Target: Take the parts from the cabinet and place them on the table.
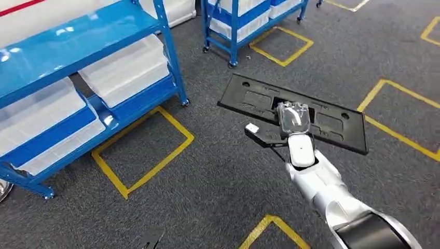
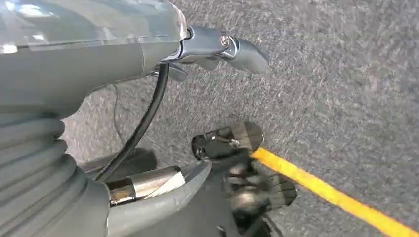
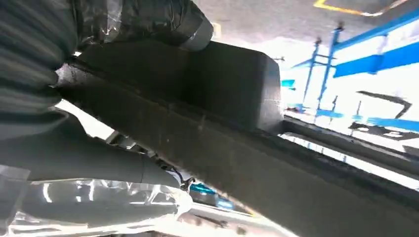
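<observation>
Right hand (image 1: 293,118) grips our flat black moulded panel (image 1: 332,123), long, recessed; left hand (image 2: 225,153) hangs, curl unclear.

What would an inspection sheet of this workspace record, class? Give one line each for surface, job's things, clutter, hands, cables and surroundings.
Surface: grey carpet floor with yellow tape squares.
Job's things: long black plastic panel, carried above the floor.
Clutter: nothing seen.
Hands: right hand grips the panel; left hand hangs over the floor, holding nothing.
Cables: black cable at the left wrist.
Surroundings: blue shelving racks holding white bins.
</observation>
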